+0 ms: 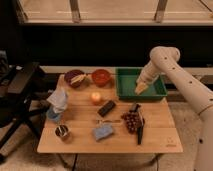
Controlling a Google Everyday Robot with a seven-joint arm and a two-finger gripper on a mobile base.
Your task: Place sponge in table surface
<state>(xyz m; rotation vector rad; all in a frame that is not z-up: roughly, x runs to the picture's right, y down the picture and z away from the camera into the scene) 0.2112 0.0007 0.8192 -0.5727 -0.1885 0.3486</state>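
My gripper (142, 86) is above the green bin (126, 91) at the back right of the wooden table (160, 140). A red pepper lies in the bin, hidden by the gripper. I cannot tell whether it is held. The white arm (172, 67) reaches in from the right.
On the table are a dark bowl (75, 78), a red bowl (101, 77), an orange fruit (95, 97), a black block (106, 108), grapes (132, 121), a blue cloth (103, 132), a small cup (62, 132) and a blue-white bottle (57, 102). A black chair (20, 92) stands at the left.
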